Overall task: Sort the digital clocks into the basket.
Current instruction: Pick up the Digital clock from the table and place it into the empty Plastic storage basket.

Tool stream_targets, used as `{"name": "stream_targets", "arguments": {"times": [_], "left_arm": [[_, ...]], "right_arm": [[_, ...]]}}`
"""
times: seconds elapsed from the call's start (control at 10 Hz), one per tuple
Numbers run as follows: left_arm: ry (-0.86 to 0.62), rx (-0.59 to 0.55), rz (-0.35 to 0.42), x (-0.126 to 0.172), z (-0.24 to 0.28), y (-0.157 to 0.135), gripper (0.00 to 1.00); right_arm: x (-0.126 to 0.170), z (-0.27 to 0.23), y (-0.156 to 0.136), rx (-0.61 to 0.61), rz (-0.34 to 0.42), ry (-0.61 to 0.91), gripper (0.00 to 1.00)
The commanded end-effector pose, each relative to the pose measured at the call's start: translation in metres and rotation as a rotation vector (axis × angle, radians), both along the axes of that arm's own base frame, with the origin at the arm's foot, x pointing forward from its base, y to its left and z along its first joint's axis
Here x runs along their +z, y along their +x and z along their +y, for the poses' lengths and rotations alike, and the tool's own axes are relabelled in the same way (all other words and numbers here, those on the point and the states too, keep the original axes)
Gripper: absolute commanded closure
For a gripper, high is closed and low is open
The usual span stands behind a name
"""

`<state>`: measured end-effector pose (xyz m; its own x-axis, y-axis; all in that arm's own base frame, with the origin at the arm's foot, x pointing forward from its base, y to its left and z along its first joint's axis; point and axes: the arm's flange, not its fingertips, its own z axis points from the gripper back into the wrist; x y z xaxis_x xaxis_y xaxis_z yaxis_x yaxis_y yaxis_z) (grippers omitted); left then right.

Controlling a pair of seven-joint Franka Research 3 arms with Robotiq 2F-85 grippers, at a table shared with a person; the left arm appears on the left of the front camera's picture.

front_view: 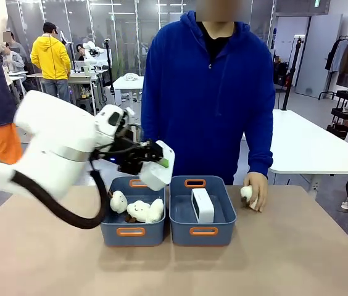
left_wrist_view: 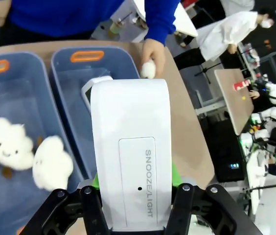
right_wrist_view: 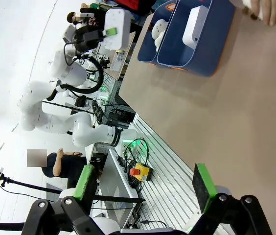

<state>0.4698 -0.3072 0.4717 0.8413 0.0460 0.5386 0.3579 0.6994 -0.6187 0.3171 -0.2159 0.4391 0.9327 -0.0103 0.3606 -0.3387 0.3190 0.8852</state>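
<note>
Gripping a white digital clock (front_view: 158, 167) between its green pads, the left gripper (front_view: 151, 161) hangs in the air above the two blue-grey bins, over the seam between them. In the left wrist view the held clock (left_wrist_view: 130, 147) shows its back panel, printed SNOOZE/LIGHT, with the black fingers (left_wrist_view: 93, 210) clamped on both sides.

The right gripper (right_wrist_view: 145, 183) stands released, its pads well apart with nothing between them, over bare table (right_wrist_view: 216, 122) well short of the bins.

The right-hand basket (front_view: 202, 232) serves as the landmark. Inside it a second digital clock (front_view: 202, 205) stands on edge, tilted, near the middle. Touching the basket's left wall is the twin bin (front_view: 131, 232), which contains cream cloud-shaped plush toys (front_view: 142, 211). Just beside the basket's right end, on the table, the person's hand (front_view: 256, 190) rests around another small plush toy (front_view: 246, 193). Beyond the basket, at the far table edge, stands the person in a blue hooded top (front_view: 208, 92).
</note>
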Motion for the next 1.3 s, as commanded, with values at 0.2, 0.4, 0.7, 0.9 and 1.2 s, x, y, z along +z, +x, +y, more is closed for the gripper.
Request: {"name": "stream_targets", "arguments": {"times": [0.2, 0.4, 0.7, 0.9, 1.2], "left_arm": [[-0.05, 0.084, 0.048, -0.028, -0.051, 0.039, 0.6], [-0.062, 0.082, 0.115, -0.054, -0.062, 0.044, 0.6], [-0.023, 0.158, 0.228, -0.085, -0.062, 0.046, 0.28], [-0.033, 0.131, 0.232, -0.081, -0.062, 0.043, 0.0], [-0.005, 0.076, 0.185, -0.041, -0.036, 0.028, 0.1]], "right_arm": [[0.0, 0.001, -0.002, 0.009, -0.019, -0.005, 0.0], [0.0, 0.001, -0.002, 0.009, -0.019, -0.005, 0.0], [0.0, 0.001, -0.002, 0.009, -0.019, -0.005, 0.0], [0.0, 0.001, -0.002, 0.009, -0.019, -0.005, 0.0], [0.0, 0.001, -0.002, 0.009, -0.019, -0.005, 0.0]]}}
